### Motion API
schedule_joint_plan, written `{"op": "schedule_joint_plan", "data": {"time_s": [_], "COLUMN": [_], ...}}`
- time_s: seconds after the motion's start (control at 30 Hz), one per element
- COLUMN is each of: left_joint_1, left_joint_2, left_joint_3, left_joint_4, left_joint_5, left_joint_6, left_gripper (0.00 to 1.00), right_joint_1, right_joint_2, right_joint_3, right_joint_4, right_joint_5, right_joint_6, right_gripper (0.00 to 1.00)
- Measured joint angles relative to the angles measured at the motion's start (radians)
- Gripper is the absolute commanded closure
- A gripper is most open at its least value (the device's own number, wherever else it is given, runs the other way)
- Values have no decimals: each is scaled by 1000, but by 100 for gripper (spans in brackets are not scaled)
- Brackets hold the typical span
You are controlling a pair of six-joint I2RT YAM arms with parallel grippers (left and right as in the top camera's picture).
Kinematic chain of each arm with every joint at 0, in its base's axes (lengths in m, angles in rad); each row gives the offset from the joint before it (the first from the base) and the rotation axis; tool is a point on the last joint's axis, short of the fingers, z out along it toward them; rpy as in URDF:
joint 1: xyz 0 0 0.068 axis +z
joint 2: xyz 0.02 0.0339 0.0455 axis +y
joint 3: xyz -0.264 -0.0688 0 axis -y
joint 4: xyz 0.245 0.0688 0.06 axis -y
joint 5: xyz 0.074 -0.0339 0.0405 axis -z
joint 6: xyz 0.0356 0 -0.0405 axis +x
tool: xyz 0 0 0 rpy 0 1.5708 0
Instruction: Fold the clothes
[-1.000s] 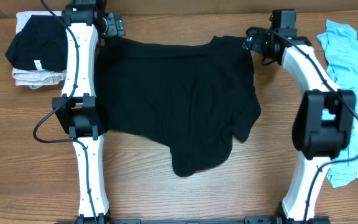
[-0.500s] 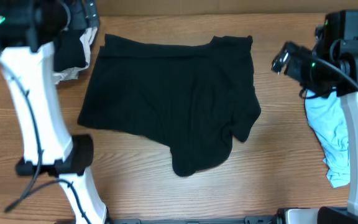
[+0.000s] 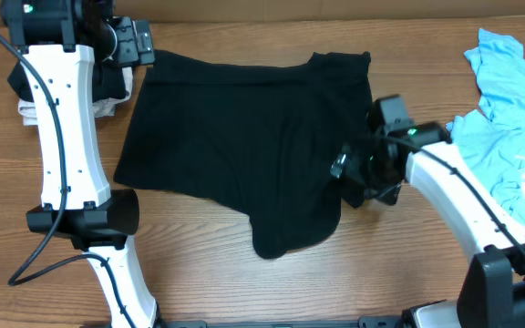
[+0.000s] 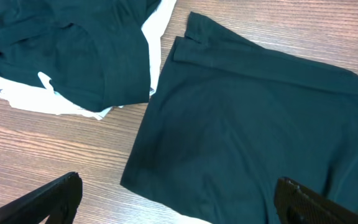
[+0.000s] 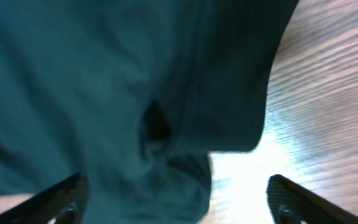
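A large black T-shirt lies spread across the table's middle, its lower right part bunched into a lobe. My right gripper hovers low over the shirt's right sleeve. In the right wrist view its fingers stand wide apart, open, with the sleeve's edge between and under them. My left gripper is raised at the back left, open, above the shirt's top left corner. A light-blue shirt lies crumpled at the right edge.
A folded black garment on a white one sits at the back left, also seen in the left wrist view as a pile. Bare wood table shows in front of the shirt and between the shirt and the blue one.
My right arm swung from the far right down onto the black shirt's right sleeve, uncovering the light-blue shirt. My left arm rose well up at the back left. The black shirt has not moved.
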Motion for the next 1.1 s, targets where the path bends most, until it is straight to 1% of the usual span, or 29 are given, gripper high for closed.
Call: {"op": "schedule_joint_plan", "data": {"time_s": [0.1, 0.23, 0.37, 0.47, 0.5, 0.57, 0.7, 0.8, 0.93, 0.97, 1.0, 1.1], "left_joint_1": [0, 0, 0, 0, 0, 0, 0, 0, 0, 0, 0, 0], "left_joint_2": [0, 0, 0, 0, 0, 0, 0, 0, 0, 0, 0, 0], "left_joint_3": [-23, -57, -72, -78, -78, -78, -79, -82, -82, -82, -82, -82], "left_joint_4": [19, 31, 45, 46, 46, 49, 58, 68, 70, 72, 76, 77], "left_joint_5": [0, -1, 0, -1, 0, -1, -1, -1, -1, -1, -1, -3], "left_joint_6": [0, 0, 0, 0, 0, 0, 0, 0, 0, 0, 0, 0], "left_gripper": [0, 0, 0, 0, 0, 0, 0, 0, 0, 0, 0, 0], "right_joint_1": [7, 10, 11, 12, 12, 13, 9, -18, -143, -169, -198, -265], "right_joint_2": [0, 0, 0, 0, 0, 0, 0, 0, 0, 0, 0, 0], "right_joint_3": [-91, -175, -240, -264, -267, -269, -271, -271, -271, -271, -271, -271], "right_joint_4": [72, 156, 249, 296, 303, 305, 306, 306, 311, 318, 330, 368], "right_joint_5": [3, 9, 20, 37, 50, 78, 142, 189, 257, 263, 262, 188], "right_joint_6": [35, 59, 71, 67, 75, 71, 77, 65, -2, -14, -32, -116], "right_gripper": [20, 28, 39, 62, 65, 76, 80, 80, 80, 79, 75, 61]}}
